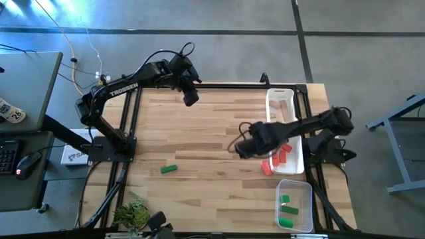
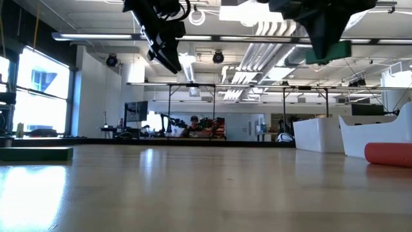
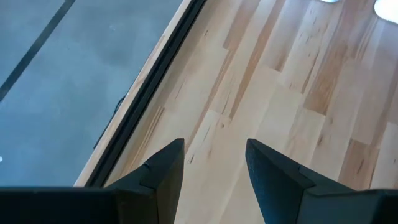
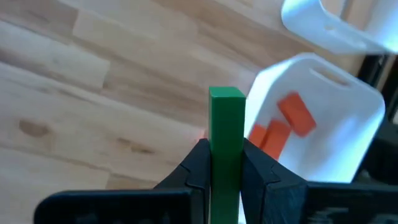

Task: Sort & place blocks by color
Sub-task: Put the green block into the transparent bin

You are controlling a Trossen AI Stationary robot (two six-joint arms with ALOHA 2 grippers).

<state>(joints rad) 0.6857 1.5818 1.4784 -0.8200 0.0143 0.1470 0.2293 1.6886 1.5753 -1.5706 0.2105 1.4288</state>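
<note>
- The right gripper (image 4: 225, 163) is clamped on a green block (image 4: 226, 134), a short straight bar standing up between its dark fingers, raised above the wooden table (image 1: 199, 133) near the trays.
- The bar looks like painted wood: probably light and stiff, with flat sides that suit a firm pinch across its narrow width.
- The paint may be a little slick, so a hold near the middle seems safest.
- A white tray (image 1: 297, 159) holds red blocks (image 4: 292, 113); one red block (image 1: 266, 168) lies on the table just beside it.
- A clear tray (image 1: 295, 188) holds green blocks (image 1: 287, 211).
- Another green block (image 1: 169, 169) lies alone on the table.
- The left gripper (image 3: 214, 165) waits at the far edge, fingers apart and empty.
</note>
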